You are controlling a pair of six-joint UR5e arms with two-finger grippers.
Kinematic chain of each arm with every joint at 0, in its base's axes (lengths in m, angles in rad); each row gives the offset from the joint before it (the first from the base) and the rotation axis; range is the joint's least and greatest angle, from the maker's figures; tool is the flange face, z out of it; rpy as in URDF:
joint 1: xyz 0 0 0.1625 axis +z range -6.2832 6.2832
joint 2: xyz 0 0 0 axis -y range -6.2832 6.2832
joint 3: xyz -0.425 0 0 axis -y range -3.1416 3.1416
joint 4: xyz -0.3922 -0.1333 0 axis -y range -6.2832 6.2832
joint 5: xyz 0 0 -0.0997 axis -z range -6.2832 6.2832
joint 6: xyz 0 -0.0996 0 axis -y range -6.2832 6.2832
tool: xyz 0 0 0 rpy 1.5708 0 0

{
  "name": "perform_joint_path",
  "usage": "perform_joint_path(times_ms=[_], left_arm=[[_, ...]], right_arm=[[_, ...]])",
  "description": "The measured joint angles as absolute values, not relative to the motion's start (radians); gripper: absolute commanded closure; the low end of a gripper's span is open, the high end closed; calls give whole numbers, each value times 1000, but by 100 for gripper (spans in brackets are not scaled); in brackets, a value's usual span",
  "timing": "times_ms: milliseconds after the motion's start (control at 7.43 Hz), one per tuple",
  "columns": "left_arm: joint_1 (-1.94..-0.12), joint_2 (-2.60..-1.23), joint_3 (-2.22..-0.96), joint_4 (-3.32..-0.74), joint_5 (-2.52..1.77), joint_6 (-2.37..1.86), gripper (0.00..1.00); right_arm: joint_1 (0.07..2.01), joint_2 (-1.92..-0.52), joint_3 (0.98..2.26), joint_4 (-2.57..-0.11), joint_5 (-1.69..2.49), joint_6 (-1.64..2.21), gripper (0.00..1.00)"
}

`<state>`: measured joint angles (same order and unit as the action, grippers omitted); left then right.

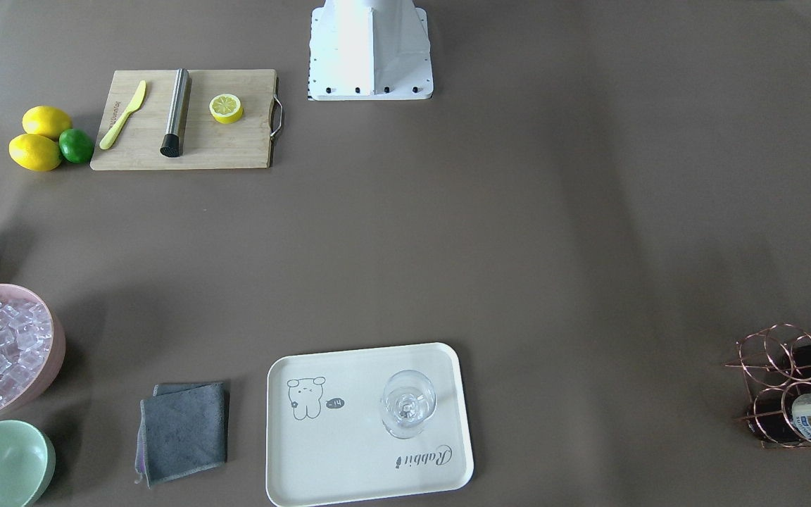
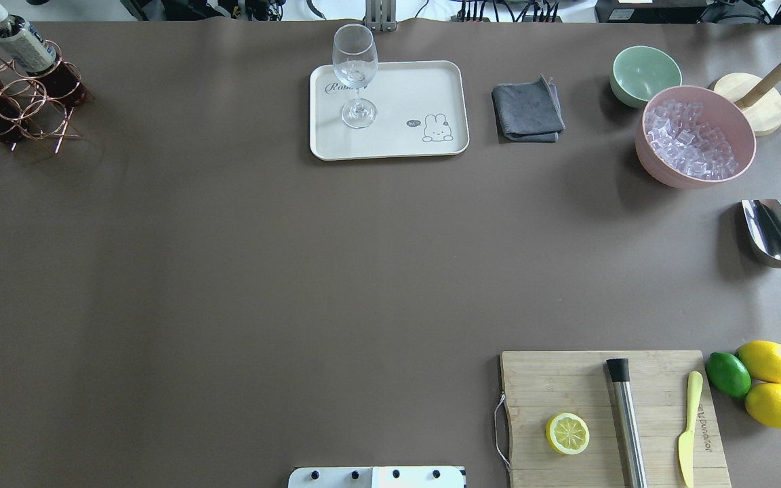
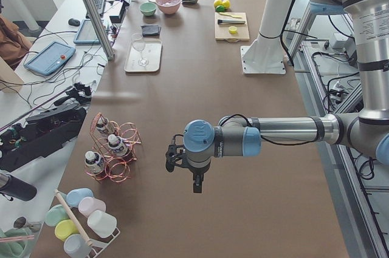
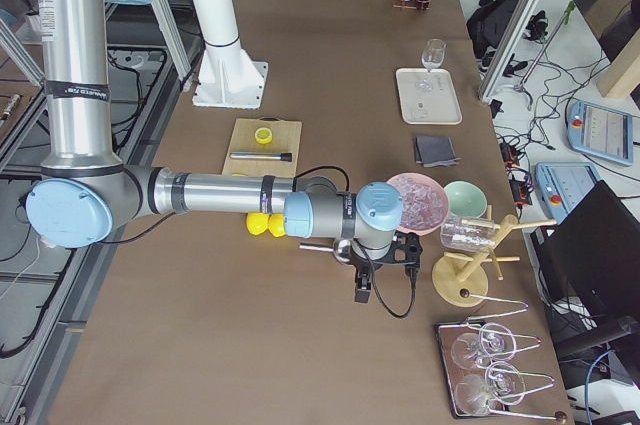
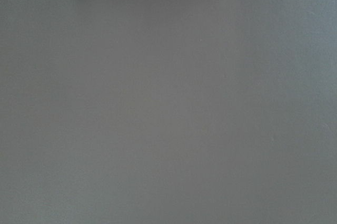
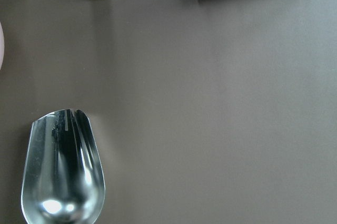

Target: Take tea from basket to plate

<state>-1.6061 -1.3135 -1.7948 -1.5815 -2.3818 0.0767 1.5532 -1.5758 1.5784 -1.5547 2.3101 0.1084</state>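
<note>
The brown table [image 2: 228, 271] carries, along its far edge in the overhead view, a copper wire basket [image 2: 31, 108] at the left corner, then a cream tray [image 2: 404, 88], a folded grey cloth [image 2: 527, 110], a green bowl [image 2: 645, 74], a pink bowl [image 2: 662, 173] and a round wooden stand base [image 2: 763, 112]. A metal scoop [image 2: 773, 234] lies by the right edge. Nearer the robot sit a wooden cutting board [image 2: 553, 379], with 2 lemons [image 2: 768, 360] and 1 lime [image 2: 728, 374] clustered just beside it, and the white robot base plate [image 2: 377, 477].
</note>
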Motion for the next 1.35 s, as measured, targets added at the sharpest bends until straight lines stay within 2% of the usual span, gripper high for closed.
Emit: perform_joint_path(times_ms=[1346], left_arm=[[-1607,-1306,-1795,-1583,-2380,77,2]], right_arm=[[1559,-1574,1577,-1570,2315,115,1]])
